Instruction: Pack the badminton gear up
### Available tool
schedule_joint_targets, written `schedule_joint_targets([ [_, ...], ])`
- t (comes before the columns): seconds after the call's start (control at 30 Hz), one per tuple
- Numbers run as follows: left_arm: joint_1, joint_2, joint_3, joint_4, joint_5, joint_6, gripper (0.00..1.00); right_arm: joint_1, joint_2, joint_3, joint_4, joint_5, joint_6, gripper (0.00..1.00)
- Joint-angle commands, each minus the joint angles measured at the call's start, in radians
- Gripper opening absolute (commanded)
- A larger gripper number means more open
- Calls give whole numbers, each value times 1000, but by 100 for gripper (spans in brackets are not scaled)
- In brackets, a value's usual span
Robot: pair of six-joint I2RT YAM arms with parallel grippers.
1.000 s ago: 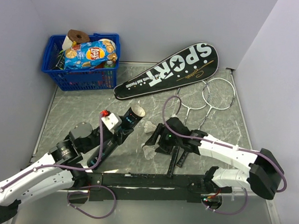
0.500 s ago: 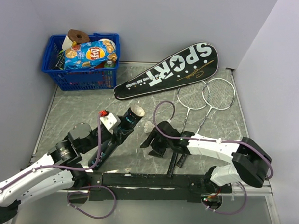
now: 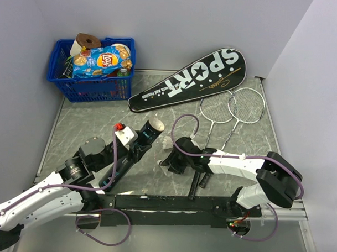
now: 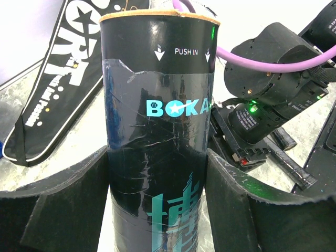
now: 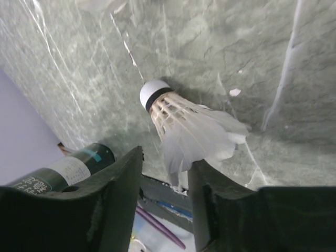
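Shuttlecock (image 5: 189,131) at the tube's (image 4: 157,79) five o'clock lies between the right gripper's (image 5: 166,163) half-closed, not-yet-pinching jaws; left gripper (image 4: 157,157) clamps the tube, presumably for loading.

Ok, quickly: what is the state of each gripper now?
Left gripper: closed on the tube.
Right gripper: open, jaws around the shuttlecock feathers, not gripping yet.

non-task | blue plastic basket (image 3: 91,90) at far-left corner of grey marble worktop (image 3: 82,128) | inside: blue Lay's chip bag (image 3: 101,60) on top, brown-cored roll (image 3: 84,43) behind it | other packets unreadable
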Motion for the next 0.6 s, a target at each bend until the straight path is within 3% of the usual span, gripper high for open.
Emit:
schedule_joint_targets([
  [0.0, -2, 6, 25, 66, 7, -16, 1, -13, 6, 19, -23, 66, -11, 41],
  [0.07, -2, 10, 25, 66, 5, -14, 1, -22, 6, 25, -37, 78, -30, 36],
  [0.17, -2, 18, 20, 68, 4, -11, 1, -35, -5, 46, -61, 122, -76, 18],
  [0.2, -2, 19, 20, 68, 2, -13, 1, -36, -10, 54, -84, 142, -91, 7],
  [0.27, -2, 23, 19, 68, 2, -10, 1, -39, -25, 77, -104, 168, -135, 0],
  [0.57, -2, 32, 11, 71, 14, 12, 1, -41, -249, 170, -279, 146, -378, 0],
])
